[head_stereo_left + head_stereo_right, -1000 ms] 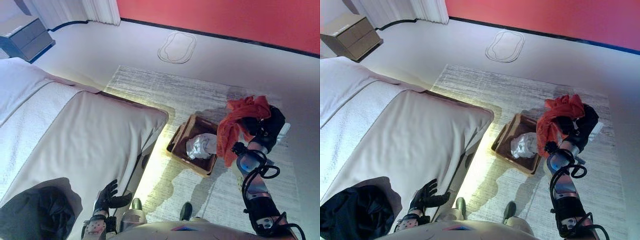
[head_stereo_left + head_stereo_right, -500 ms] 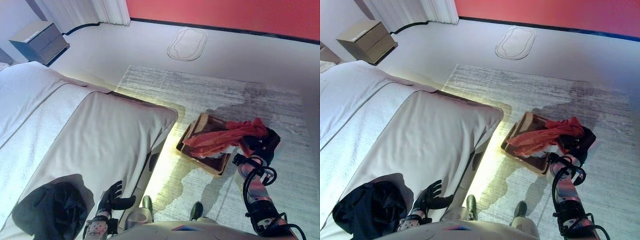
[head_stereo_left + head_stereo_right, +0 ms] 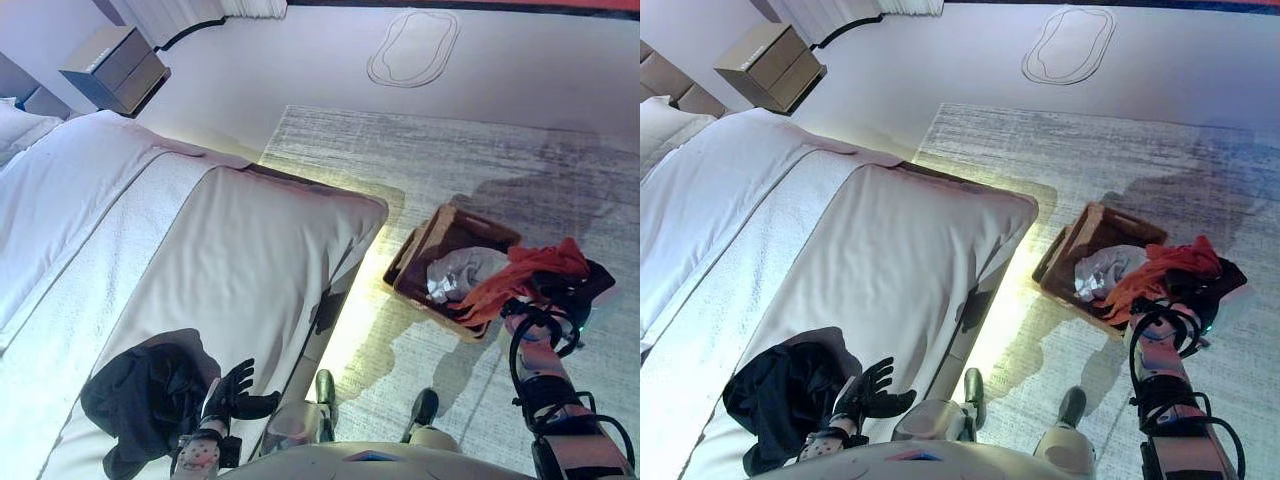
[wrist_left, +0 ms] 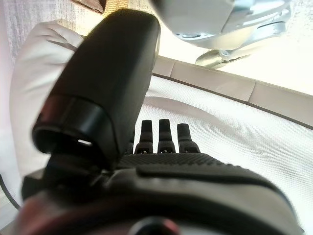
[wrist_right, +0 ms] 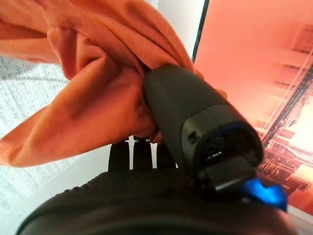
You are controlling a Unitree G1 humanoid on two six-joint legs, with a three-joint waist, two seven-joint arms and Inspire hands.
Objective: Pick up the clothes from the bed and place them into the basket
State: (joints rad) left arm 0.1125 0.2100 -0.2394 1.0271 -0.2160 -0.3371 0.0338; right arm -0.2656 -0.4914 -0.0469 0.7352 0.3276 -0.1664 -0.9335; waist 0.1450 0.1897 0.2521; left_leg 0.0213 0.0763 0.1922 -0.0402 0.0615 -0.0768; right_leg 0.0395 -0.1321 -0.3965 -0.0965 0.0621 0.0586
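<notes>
Clothes are partly sorted. A white garment [image 3: 455,275] already lies in the basket [image 3: 420,262] on the rug [image 3: 440,160], at about 3 o'clock in the head views. The right robot hand [image 3: 570,292] grips an orange cloth [image 3: 520,275] that drapes over the basket's near rim, not yet let go. A dark garment [image 3: 140,395] remains on the bed [image 3: 200,260] at 7 o'clock, just beside the left robot hand [image 3: 232,392], whose fingers are spread and empty. Judged so, roughly one drop and one more pickup remain.
</notes>
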